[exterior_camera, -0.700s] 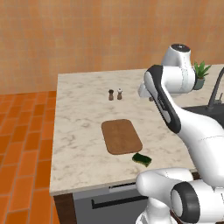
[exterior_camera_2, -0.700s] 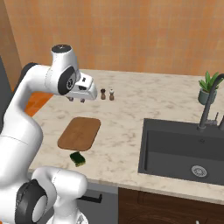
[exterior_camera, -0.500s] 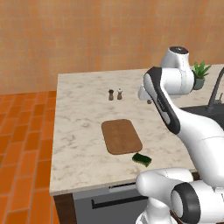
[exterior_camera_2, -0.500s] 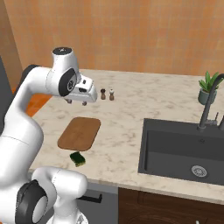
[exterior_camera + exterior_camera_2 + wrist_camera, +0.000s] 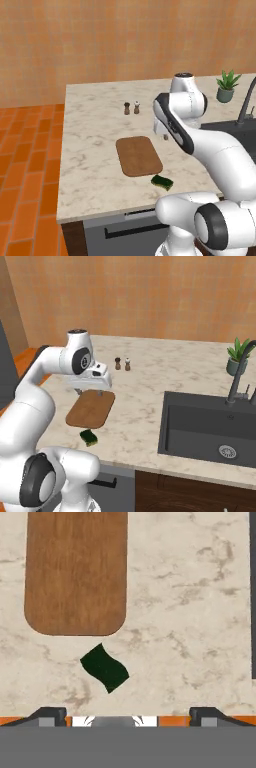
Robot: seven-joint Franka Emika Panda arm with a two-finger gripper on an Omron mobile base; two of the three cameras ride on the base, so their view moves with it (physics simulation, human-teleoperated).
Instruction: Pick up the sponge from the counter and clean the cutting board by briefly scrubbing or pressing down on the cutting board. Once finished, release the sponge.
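While the pincer (image 5: 93, 391) hangs high over the table (image 5: 90, 150) with its jaws spread wide and nothing between them, the sponge (image 5: 104, 668) lies untouched in the lower middle of the hand view, its dark green face up and turned at a slant. It sits just beside the rounded near corner of the cutting board (image 5: 75, 572), close but apart, with a strip of marbled stone between them. From the left base view the sponge (image 5: 162, 182) shows at the lower centre near the table's front edge, a yellow layer peeking under the green, and the cutting board (image 5: 138, 155) stretches away above it. I'd judge that sponge light and soft, likely to squash rather than slip, so a firm pinch across its short sides should hold it. The jaws would need turning to match its slant, and the descent must go low, since the block is thin and lies flat on the stone.
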